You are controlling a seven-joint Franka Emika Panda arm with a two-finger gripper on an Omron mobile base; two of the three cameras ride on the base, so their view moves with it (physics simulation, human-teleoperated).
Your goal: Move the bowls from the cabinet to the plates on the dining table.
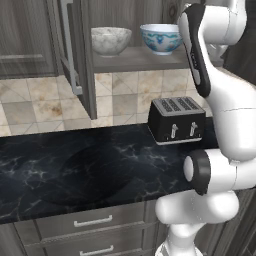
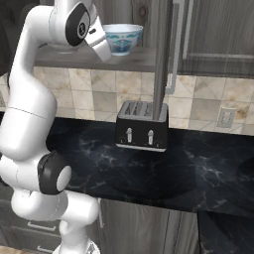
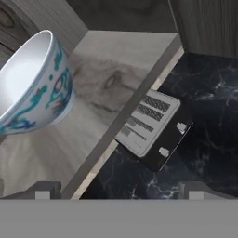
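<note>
Pincer (image 3: 119, 190) gapes wide, empty, beside the blue-teal patterned white bowl (image 3: 32, 88) on the open dark wood-grain cabinet (image 1: 140, 59) shelf, apparently lining up to grasp its rim.

Beige tiled wall (image 1: 125, 95) backs a black marble counter (image 1: 75, 170) over grey drawers (image 1: 90, 222).

A marbled whitish-grey round bowl (image 1: 111, 40) and a white bowl with blue-teal pattern (image 1: 161, 38) stand side by side, apart, on the shelf of the open dark wood-grain cabinet (image 1: 140, 59). Below, a black four-slot toaster (image 1: 176, 119) sits at the back right of the black marble counter (image 1: 90, 170). The white robot arm (image 1: 220, 110) rises at right.
</note>
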